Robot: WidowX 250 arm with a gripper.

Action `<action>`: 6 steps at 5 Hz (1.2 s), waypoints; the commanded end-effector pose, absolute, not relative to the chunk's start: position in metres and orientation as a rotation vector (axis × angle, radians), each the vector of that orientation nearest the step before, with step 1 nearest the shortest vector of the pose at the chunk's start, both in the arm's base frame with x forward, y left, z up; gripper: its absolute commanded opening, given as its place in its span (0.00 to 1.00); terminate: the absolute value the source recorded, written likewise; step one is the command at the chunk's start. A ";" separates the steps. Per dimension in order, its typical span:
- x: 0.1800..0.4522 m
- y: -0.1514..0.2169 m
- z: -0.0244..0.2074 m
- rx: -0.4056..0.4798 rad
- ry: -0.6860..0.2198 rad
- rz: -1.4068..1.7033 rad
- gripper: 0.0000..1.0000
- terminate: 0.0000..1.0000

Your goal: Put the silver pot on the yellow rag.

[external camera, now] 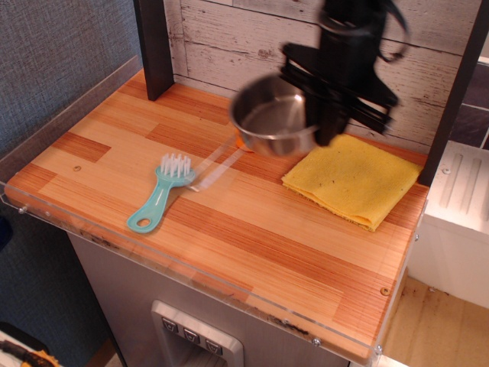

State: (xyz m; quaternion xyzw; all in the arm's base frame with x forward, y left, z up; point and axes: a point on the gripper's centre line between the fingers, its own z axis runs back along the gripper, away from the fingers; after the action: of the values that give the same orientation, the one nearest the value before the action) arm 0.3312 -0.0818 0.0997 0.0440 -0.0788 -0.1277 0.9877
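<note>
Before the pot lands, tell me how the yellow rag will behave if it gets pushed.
The yellow rag looks like soft folded cloth, so it would probably bunch or slide on the smooth wooden counter. Its layered edge suggests it might unfold if dragged.

A teal brush (159, 196) with white bristles lay left of centre on the striped wooden tabletop (252, 229), its handle pointing toward the lower left of the frame. A whitewashed plank wall (229, 42) ran along the back at the top, with a dark upright post (153, 46) at the upper left and another dark post (454, 95) at the right edge. A clear plastic lip (191, 279) edged the front of the tabletop, above a grey panel (191, 332) with buttons at the bottom of the frame.
</note>
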 end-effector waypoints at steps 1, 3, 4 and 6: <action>0.353 -0.105 0.090 0.056 -0.187 -0.093 0.00 0.00; 0.365 -0.081 0.055 0.047 -0.105 -0.059 0.00 0.00; 0.368 -0.086 0.050 0.043 -0.105 -0.086 0.00 0.00; 0.367 -0.109 0.067 0.060 -0.146 -0.149 0.00 0.00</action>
State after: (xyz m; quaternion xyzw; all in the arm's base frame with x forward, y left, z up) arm 0.3640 -0.1100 0.0409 0.0372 -0.0371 -0.0758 0.9957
